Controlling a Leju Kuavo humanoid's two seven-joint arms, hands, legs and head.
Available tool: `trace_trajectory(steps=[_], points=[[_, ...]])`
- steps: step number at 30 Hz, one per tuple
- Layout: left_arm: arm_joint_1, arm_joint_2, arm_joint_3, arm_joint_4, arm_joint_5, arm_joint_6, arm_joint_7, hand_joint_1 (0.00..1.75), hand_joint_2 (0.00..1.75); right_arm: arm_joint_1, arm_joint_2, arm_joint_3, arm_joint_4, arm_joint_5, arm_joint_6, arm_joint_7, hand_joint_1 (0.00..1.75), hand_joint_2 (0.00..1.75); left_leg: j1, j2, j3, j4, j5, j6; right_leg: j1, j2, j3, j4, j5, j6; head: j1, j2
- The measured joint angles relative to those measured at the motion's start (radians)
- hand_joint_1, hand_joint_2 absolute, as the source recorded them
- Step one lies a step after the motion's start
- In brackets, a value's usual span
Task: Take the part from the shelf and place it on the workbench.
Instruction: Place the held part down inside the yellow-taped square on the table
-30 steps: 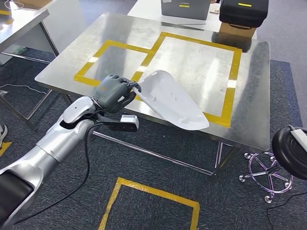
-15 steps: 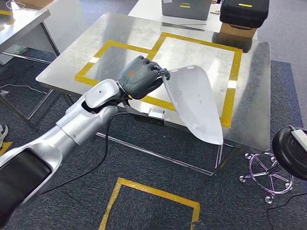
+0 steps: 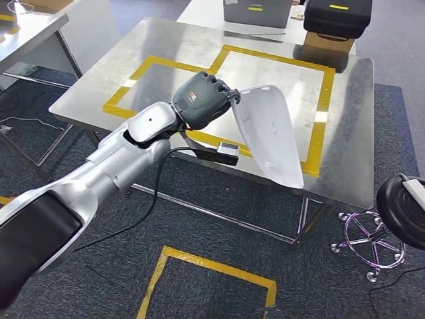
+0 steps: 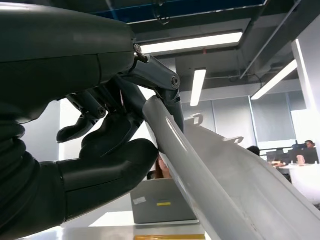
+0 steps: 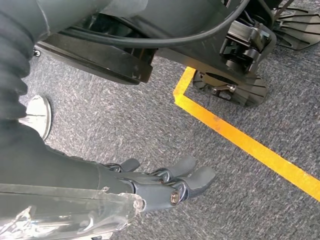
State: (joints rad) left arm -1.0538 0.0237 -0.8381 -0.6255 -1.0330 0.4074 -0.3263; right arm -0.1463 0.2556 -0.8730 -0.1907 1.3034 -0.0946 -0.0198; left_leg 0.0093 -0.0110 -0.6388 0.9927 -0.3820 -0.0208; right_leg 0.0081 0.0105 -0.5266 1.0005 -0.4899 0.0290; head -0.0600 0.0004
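Over the steel surface (image 3: pixel 346 133), my left hand (image 3: pixel 203 100) is clamped on one end of the white curved part (image 3: pixel 270 136), held tilted above the yellow-taped square (image 3: pixel 321 93); next I judge lowering it flat, then letting go; my right hand (image 5: pixel 158 182) hangs empty, fingers apart.

Black case (image 3: pixel 337 16), grey box (image 3: pixel 256 12), black stool (image 3: pixel 403 211) beside.

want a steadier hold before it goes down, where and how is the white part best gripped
Probably at its broader upper end, where the left hand already pinches the white part, coming from the robot's left. The shell is thin and curved, narrowing toward its free tip, so the rolled edge between thumb and fingers looks the surest purchase.
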Motion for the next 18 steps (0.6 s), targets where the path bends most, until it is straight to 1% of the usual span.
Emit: trace_trajectory(steps=[7, 12, 15, 18], points=[[-0.012, -0.011, 0.000, 0.060, 0.023, -0.013, -0.007, 1.75, 1.75, 0.000, 0.000, 0.000, 0.000, -0.004, 0.000, 0.000, 0.00, 1.75, 0.000, 0.000, 0.000, 0.000, 0.000, 0.000, 0.000, 0.000, 0.000, 0.000, 0.000, 0.000, 0.000, 0.000], [-0.019, -0.018, 0.001, 0.097, 0.030, -0.040, 0.012, 1.75, 1.75, 0.000, 0.000, 0.001, 0.000, -0.005, 0.000, 0.000, 0.00, 1.75, 0.000, 0.000, 0.000, 0.000, 0.000, 0.000, 0.000, 0.000, 0.000, 0.000, 0.000, 0.000, 0.000, 0.000], [-0.024, -0.018, 0.002, 0.117, 0.028, -0.042, 0.035, 1.75, 1.75, 0.000, 0.000, 0.004, 0.000, -0.006, 0.000, 0.000, 0.00, 1.75, 0.000, 0.000, 0.000, 0.000, 0.000, 0.000, 0.000, 0.000, 0.000, 0.000, 0.000, 0.000, 0.000, 0.000], [-0.031, -0.016, 0.004, 0.146, 0.019, -0.048, 0.077, 1.75, 1.75, 0.001, 0.000, 0.011, 0.000, -0.005, 0.001, 0.001, 0.00, 1.75, 0.000, 0.000, 0.000, 0.000, 0.000, 0.000, 0.000, 0.000, 0.000, 0.000, 0.000, 0.000, 0.000, 0.000]])
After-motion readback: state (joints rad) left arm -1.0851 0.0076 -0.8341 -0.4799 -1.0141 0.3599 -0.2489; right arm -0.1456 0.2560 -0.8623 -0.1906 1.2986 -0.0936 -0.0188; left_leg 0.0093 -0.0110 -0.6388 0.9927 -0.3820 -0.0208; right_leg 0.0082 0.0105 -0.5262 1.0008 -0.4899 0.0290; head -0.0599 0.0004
